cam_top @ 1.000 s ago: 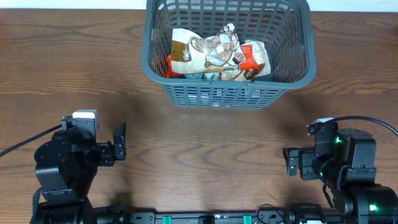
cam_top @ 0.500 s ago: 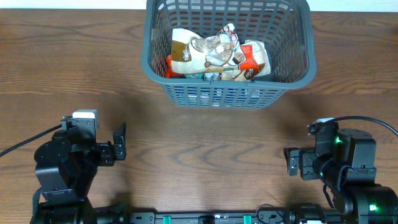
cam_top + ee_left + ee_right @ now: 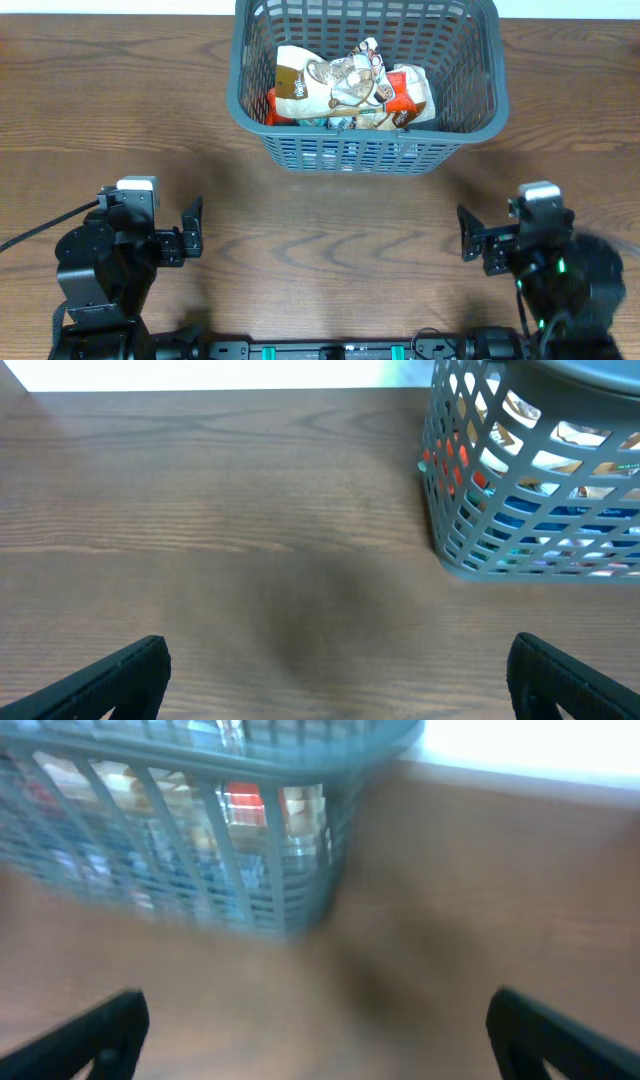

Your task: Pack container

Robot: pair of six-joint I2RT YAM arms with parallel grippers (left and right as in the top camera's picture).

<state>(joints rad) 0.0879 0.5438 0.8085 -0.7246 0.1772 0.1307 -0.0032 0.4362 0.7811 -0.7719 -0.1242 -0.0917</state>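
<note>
**Container at the table's 12 o'clock, both arms back at 7 and 5.**

On the wooden table [image 3: 330, 225] the container [image 3: 350, 150] sits at the far edge. Its long axis runs 9 to 3, and snack packets [image 3: 345, 88] are heaped inside. It lies toward 1 o'clock from the left gripper [image 3: 190, 232] and toward 11 from the right gripper [image 3: 467, 243], well apart from both, with the right one plainly nearer. Each pincer is spread wide, holding and touching nothing. The right wrist view is blurred.

Matt plastic container [image 3: 470, 110], wood-grain table [image 3: 100, 110].
</note>
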